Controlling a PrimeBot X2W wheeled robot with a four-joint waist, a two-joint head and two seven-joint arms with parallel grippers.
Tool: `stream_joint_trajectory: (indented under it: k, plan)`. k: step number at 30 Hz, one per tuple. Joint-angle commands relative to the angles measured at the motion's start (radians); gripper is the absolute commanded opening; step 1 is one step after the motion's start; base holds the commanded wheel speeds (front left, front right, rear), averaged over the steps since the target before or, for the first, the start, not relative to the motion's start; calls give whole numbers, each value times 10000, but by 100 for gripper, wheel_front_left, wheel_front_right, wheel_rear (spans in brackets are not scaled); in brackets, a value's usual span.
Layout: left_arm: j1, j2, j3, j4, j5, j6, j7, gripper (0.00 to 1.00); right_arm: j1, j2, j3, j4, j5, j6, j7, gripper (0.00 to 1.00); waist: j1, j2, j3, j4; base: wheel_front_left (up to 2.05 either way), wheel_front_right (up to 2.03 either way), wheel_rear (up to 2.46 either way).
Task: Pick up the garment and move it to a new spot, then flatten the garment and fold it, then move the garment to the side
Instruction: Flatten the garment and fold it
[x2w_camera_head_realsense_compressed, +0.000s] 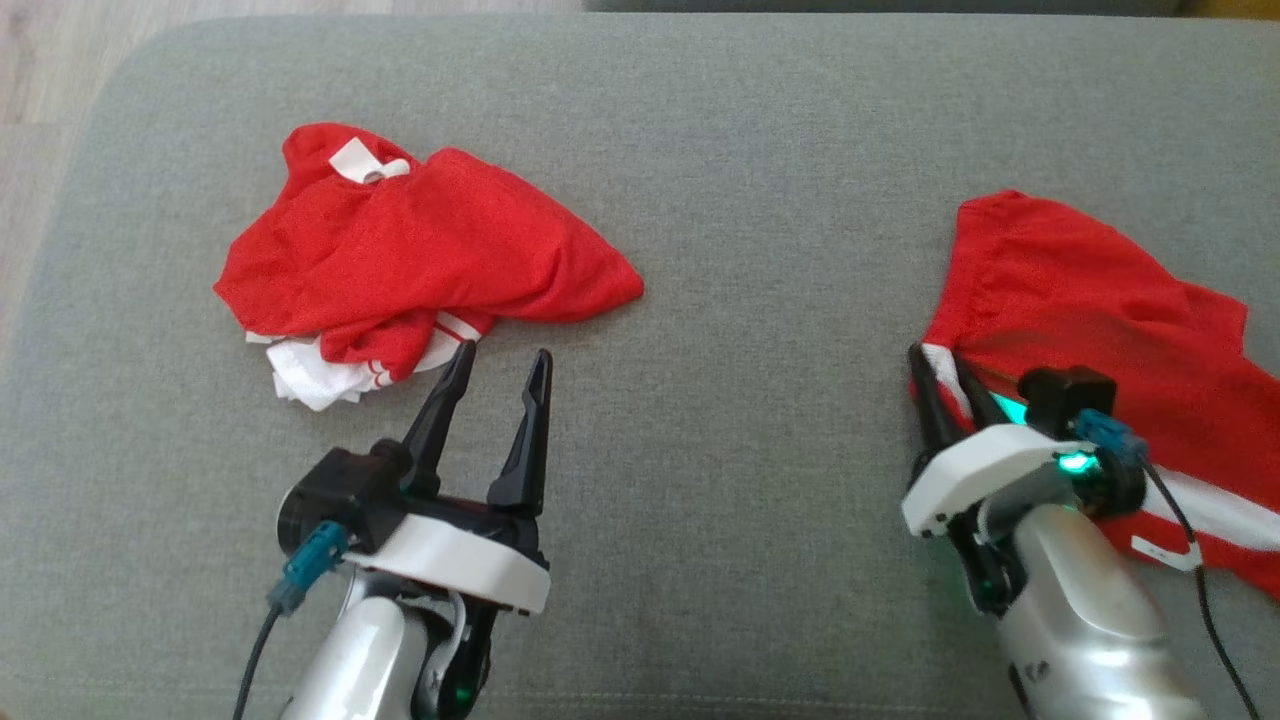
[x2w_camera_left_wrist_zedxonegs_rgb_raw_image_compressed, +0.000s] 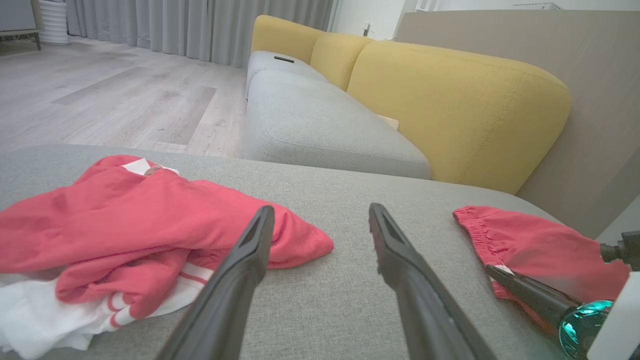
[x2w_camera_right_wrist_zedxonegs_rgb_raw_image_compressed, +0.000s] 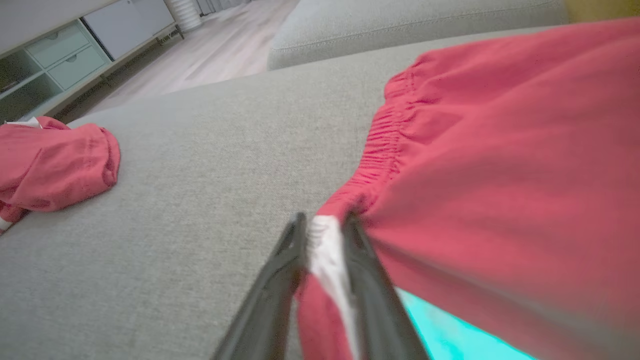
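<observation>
A red garment (x2w_camera_head_realsense_compressed: 1080, 290) with a white stripe and an elastic waistband lies spread at the right of the grey cushion (x2w_camera_head_realsense_compressed: 760, 200). My right gripper (x2w_camera_head_realsense_compressed: 938, 355) is at its near left corner. In the right wrist view the right gripper (x2w_camera_right_wrist_zedxonegs_rgb_raw_image_compressed: 324, 218) has its two fingers closing on the white-striped edge of the garment (x2w_camera_right_wrist_zedxonegs_rgb_raw_image_compressed: 500, 150). My left gripper (x2w_camera_head_realsense_compressed: 504, 350) stands open, fingers pointing at the edge of a second crumpled red and white garment (x2w_camera_head_realsense_compressed: 420, 240) without touching it. The left wrist view shows the left gripper (x2w_camera_left_wrist_zedxonegs_rgb_raw_image_compressed: 321, 209) with bare cushion between its fingers.
The cushion's rounded far left corner drops to a wooden floor (x2w_camera_left_wrist_zedxonegs_rgb_raw_image_compressed: 100, 100). Yellow backrests (x2w_camera_left_wrist_zedxonegs_rgb_raw_image_compressed: 450, 100) and another grey seat (x2w_camera_left_wrist_zedxonegs_rgb_raw_image_compressed: 320, 120) lie beyond. A pale cabinet (x2w_camera_right_wrist_zedxonegs_rgb_raw_image_compressed: 65, 55) stands across the room. Bare cushion separates the two garments.
</observation>
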Motion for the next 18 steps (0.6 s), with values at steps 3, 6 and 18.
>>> stream_joint_trajectory:
  k: [3, 6, 18]
  plan:
    - [-416, 9, 350, -345, -76, 52, -59, 100, -574, 14, 938, -236, 544, -7, -567, 0, -1, 0, 63, 9, 0, 0, 0]
    - [-448, 9, 327, -318, -89, 66, -59, 100, -775, 14, 2221, -616, 1264, -7, -817, 0, -1, 0, 54, -8, 0, 0, 0]
    - [-442, 8, 454, -287, -126, 64, -59, 100, -891, 14, 6172, -1335, 3305, -7, -851, 0, -1, 0, -114, 25, 0, 0, 0]
